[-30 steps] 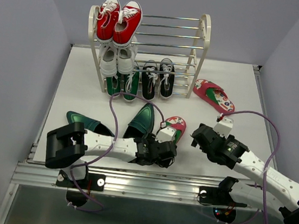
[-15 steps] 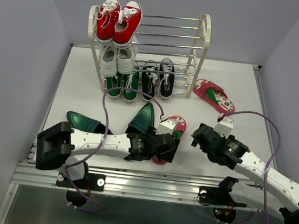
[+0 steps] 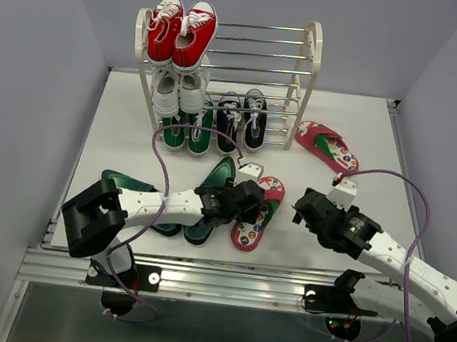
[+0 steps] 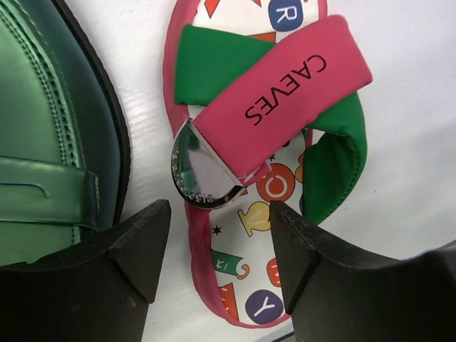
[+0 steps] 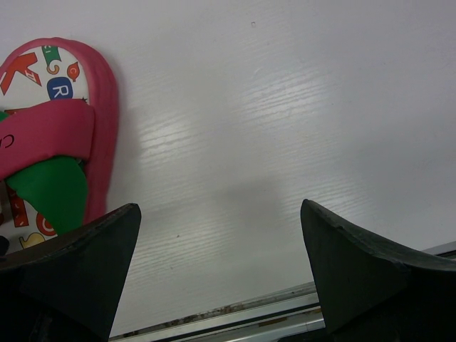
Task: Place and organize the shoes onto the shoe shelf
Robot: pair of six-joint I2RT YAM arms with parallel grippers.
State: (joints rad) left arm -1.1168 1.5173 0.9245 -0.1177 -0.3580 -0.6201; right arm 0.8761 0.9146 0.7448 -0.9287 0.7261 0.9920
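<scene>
The shoe shelf [image 3: 305, 80] stands at the back. Black sneakers [image 3: 243, 121] and a dark green pair [image 3: 187, 131] sit on its lowest tier. One red flip-flop [image 3: 256, 216] lies near the front, another [image 3: 327, 146] lies right of the shelf. Two green loafers [image 3: 212, 192] [image 3: 127, 185] lie on the table at front left. My left gripper [image 3: 247, 204] is open and hovers over the near flip-flop [image 4: 278, 92], with its fingers [image 4: 135, 242] either side of the sole and a loafer [image 4: 43, 142] beside it. My right gripper [image 3: 307, 210] [image 5: 221, 263] is open and empty over bare table, the flip-flop [image 5: 50, 142] to its left.
Red sneakers [image 3: 181, 30] sit on the shelf's top tier and white sneakers [image 3: 180, 90] below them. The right half of the upper tiers holds nothing. The table's metal front edge [image 3: 224, 271] runs in front of both grippers. Grey walls close in left, right and back.
My left gripper has moved away from the front edge and now sits over the middle of the near flip-flop, uncovering its heel. The right arm has not moved.
</scene>
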